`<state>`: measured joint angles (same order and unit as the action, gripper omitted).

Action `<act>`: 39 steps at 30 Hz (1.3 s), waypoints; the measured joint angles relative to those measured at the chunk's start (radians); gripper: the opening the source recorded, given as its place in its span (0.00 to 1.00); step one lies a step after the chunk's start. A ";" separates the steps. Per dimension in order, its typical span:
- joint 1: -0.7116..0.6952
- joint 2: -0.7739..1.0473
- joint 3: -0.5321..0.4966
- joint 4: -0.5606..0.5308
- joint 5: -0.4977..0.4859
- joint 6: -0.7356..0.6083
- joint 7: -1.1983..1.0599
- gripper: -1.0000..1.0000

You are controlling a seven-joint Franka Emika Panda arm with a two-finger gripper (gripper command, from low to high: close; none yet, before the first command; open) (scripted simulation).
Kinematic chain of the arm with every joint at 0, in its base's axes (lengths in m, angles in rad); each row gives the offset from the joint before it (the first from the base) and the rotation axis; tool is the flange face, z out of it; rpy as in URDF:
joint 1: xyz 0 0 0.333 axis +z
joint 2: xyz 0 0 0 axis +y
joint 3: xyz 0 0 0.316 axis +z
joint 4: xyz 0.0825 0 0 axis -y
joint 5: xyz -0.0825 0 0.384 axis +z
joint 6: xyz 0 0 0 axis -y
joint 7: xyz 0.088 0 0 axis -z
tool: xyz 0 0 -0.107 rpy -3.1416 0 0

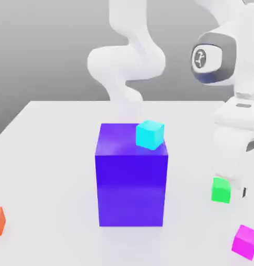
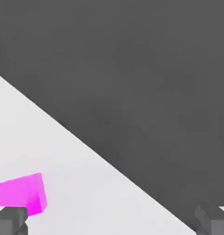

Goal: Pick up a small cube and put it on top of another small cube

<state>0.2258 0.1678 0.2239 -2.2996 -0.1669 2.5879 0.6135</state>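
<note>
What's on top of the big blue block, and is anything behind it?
A small cyan cube sits at the top of the big blue block. Whatever stands low behind the block is hidden by it.

The place was a simulated robot lab, bare and rendered. A white arm (image 1: 126, 57) stood at a pale counter (image 1: 51, 171), where plain coloured cubes (image 1: 220, 190) and a big block (image 1: 131, 189) sat before a grey backdrop (image 1: 56, 47).

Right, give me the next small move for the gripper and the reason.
Probably shift the gripper toward the magenta cube until it sits between the open fingers: in the hand view the cube lies over by one finger, not midway between them.
</note>
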 joint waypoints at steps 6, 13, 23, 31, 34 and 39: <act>0.056 0.217 0.024 0.007 -0.044 0.079 -0.027 0.50; 0.103 0.352 -0.028 0.036 -0.097 0.176 0.008 0.00; 0.065 0.157 0.056 -0.043 0.022 0.068 -0.020 0.00; 0.138 -0.132 0.171 -0.305 0.253 0.067 0.161 0.00; 0.174 -0.226 0.194 -0.406 0.282 0.074 0.274 0.00; 0.159 -0.231 0.214 -0.475 0.222 0.132 0.413 0.00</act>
<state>0.3849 -0.0637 0.4375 -2.7748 0.0555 2.7198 1.0268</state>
